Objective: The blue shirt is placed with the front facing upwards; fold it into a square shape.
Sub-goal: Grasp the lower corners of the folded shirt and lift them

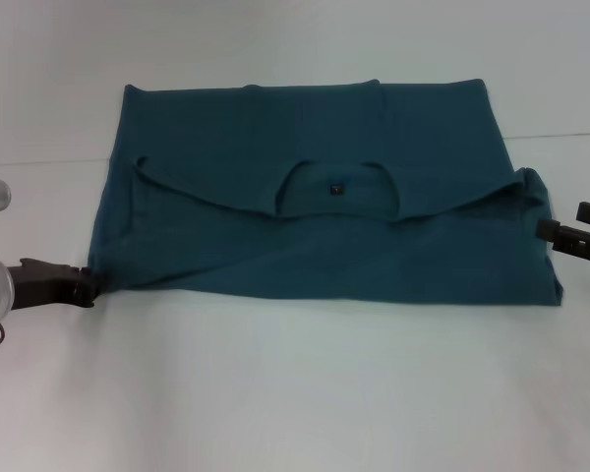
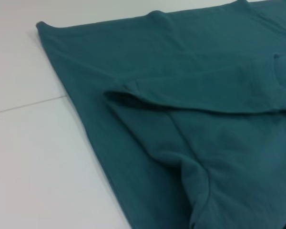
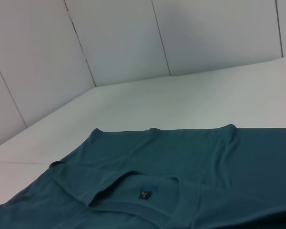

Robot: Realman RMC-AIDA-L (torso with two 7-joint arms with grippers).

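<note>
A: Starting at your left, what is the left end effector (image 1: pixel 87 287) doing?

B: It is resting low on the white tabletop (image 1: pixel 305 383), its tip meeting the near-left corner of the blue shirt (image 1: pixel 315 236). Whether its fingers are spread or pinching cloth, you cannot tell from here.

A: And the shirt itself?

B: It is lying flat between your two end effectors, folded into a wide band. The neckline (image 1: pixel 336 187) with its small dark label (image 1: pixel 336 186) is sitting about midway between them, facing up, and a folded edge is running across on either side of it. Your left wrist view is showing layered teal cloth (image 2: pixel 190 119) and white tabletop just ahead of that tool.

A: The right side?

B: Your right end effector (image 1: pixel 570 228) is hovering just beside the shirt's right edge, where the cloth is bunching slightly. Its fingers are standing apart, with nothing between them. The label (image 3: pixel 148 194) is showing ahead of it in the right wrist view.
</note>
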